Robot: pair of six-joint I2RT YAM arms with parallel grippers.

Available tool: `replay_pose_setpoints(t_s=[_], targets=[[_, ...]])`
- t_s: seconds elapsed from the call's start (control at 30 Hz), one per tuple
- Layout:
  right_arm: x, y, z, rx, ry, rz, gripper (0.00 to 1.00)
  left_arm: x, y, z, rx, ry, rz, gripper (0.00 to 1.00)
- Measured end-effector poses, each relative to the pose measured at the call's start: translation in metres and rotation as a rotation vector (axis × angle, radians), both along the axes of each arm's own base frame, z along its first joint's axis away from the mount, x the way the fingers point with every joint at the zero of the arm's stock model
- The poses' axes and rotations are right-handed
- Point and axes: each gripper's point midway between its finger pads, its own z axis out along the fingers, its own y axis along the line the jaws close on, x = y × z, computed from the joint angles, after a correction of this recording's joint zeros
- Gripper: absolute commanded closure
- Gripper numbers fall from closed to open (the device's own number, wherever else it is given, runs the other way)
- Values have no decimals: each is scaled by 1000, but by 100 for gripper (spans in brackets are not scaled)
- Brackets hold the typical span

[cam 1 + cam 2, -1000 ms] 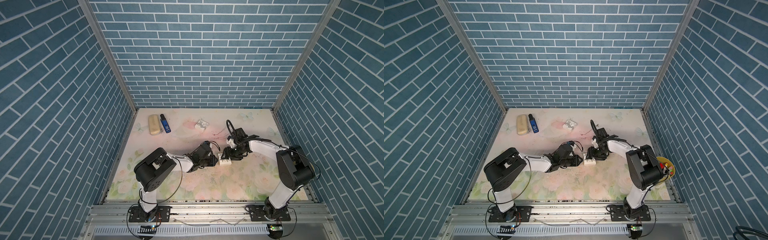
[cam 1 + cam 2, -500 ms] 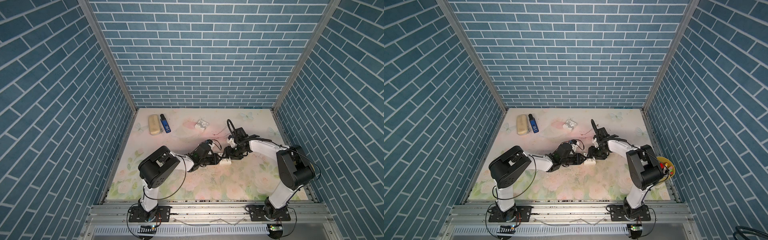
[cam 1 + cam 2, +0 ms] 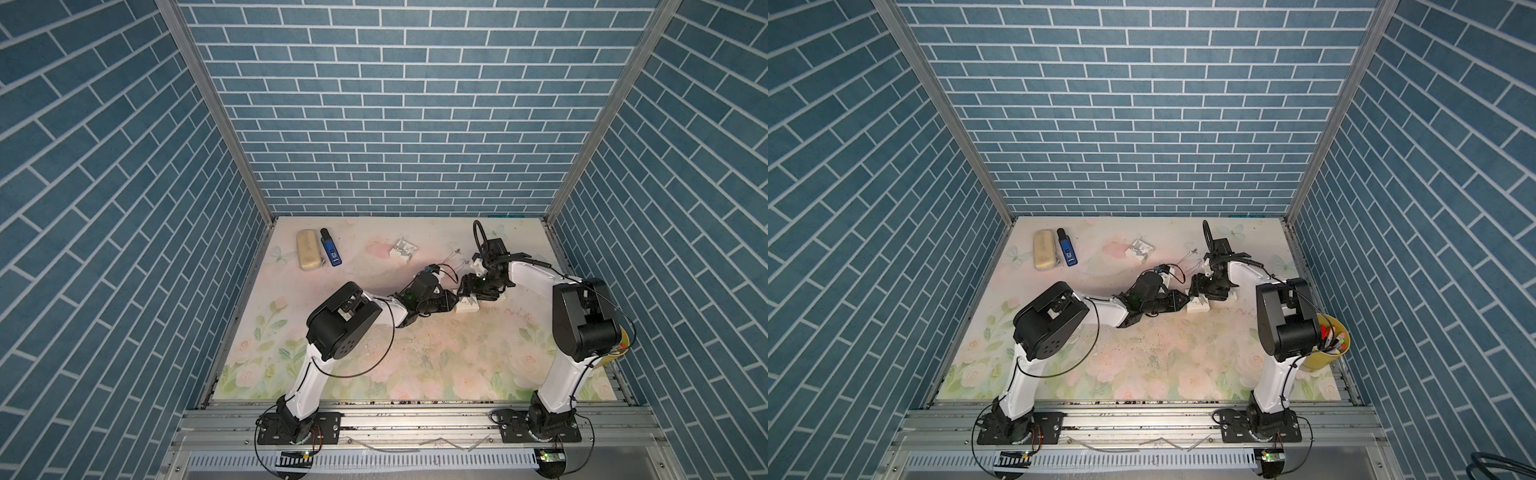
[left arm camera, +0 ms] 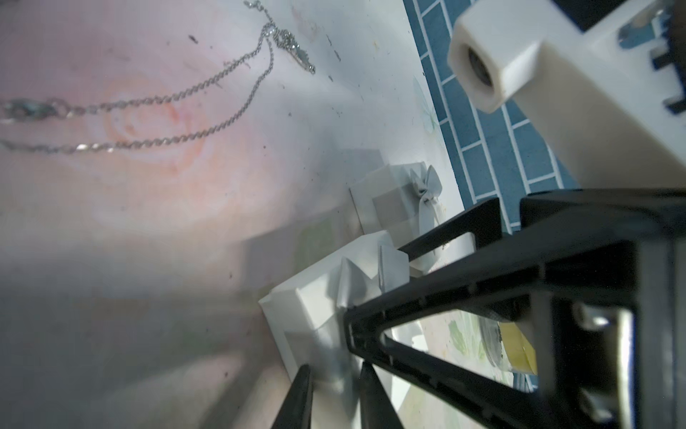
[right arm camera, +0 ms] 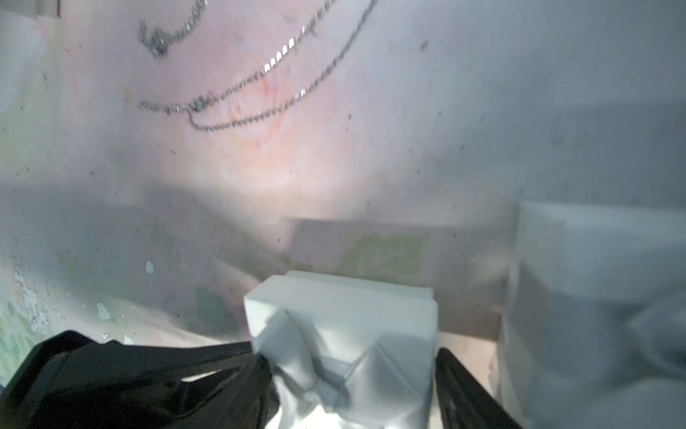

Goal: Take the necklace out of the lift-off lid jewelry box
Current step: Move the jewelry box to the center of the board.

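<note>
Blue brick-patterned walls (image 3: 395, 124) closed in three sides of a floral mat (image 3: 436, 361). Two arms stretched low across it and met near the middle: the left arm (image 3: 340, 324) from the near left, the right arm (image 3: 582, 320) from the near right. A yellow cup (image 3: 1329, 357) of pens stood at the mat's right edge, partly behind the right arm. In the far left corner a beige case (image 3: 308, 250) and a blue device (image 3: 331, 253) lay side by side. A second box (image 3: 402, 251), white with a ribbon, sat well apart near the back.

Between the grippers stood the white jewelry box (image 3: 467, 307) with its lid on. Another white box, bowed in grey ribbon in the left wrist view, lay just beside the box on the right arm's side. The right gripper (image 3: 473, 291) stood wide astride the box, though whether its fingers pressed the sides could not be told. The left gripper (image 3: 454, 300) was nearly closed, its fingertips (image 4: 302, 386) at the ribbon on the lid.

The necklace (image 4: 159, 99) was out of the box. Its thin silver chain and pendant (image 4: 295, 50) lay spread on the mat just beyond both grippers, toward the back wall, touching neither.
</note>
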Motion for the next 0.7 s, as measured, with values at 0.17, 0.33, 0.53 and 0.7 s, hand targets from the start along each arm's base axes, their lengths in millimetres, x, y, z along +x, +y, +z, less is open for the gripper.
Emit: replay_pose_setpoints(t_s=[0.17, 0.33, 0.53, 0.7], targets=[[13, -1, 15, -22, -33, 20, 13, 11, 4, -2, 24, -7, 17, 69], [16, -6, 23, -60, -46, 23, 11, 23, 19, -2, 44, -21, 38, 60], [12, -13, 40, -85, -75, 19, 10, 30, 48, 14, 133, -77, 33, 54], [14, -13, 63, -69, -133, 12, 13, 46, 85, 52, 189, -161, 64, 49]])
